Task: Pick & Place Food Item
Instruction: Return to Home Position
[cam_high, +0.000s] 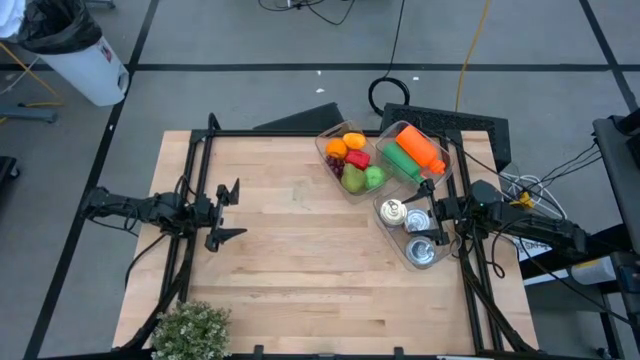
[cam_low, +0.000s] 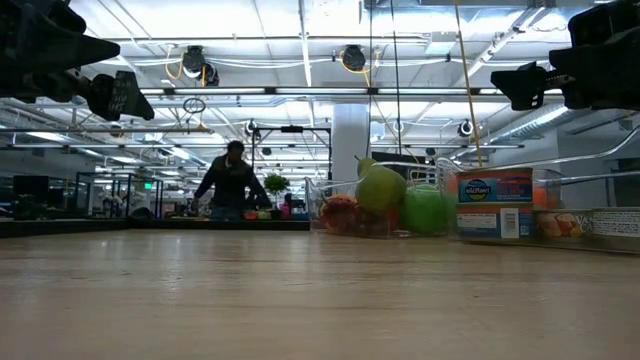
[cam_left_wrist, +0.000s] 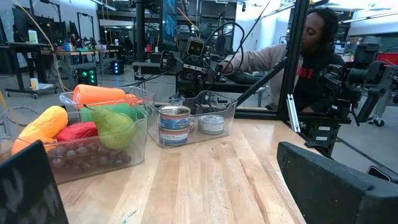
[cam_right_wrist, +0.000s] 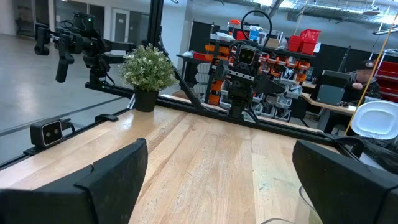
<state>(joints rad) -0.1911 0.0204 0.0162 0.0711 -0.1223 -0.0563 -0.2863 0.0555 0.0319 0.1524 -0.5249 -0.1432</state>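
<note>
Three clear bins stand on the table's far right. One bin (cam_high: 352, 160) holds a pear (cam_left_wrist: 115, 127), an orange, a red fruit and grapes. The second bin (cam_high: 415, 150) holds an orange bottle and a green bottle. The third bin (cam_high: 412, 232) holds tins (cam_left_wrist: 175, 124). My left gripper (cam_high: 228, 213) hangs open above the table's left half, pointing level toward the bins, with nothing between its fingers. My right gripper (cam_high: 433, 214) hangs open over the tin bin, pointing toward the table's left, also with nothing in it.
A potted plant (cam_high: 190, 330) stands at the table's near left corner. A black frame (cam_high: 195, 150) runs along the table's sides. A person (cam_left_wrist: 311, 50) sits beyond the right edge. Bare wood (cam_high: 310, 250) lies between the two grippers.
</note>
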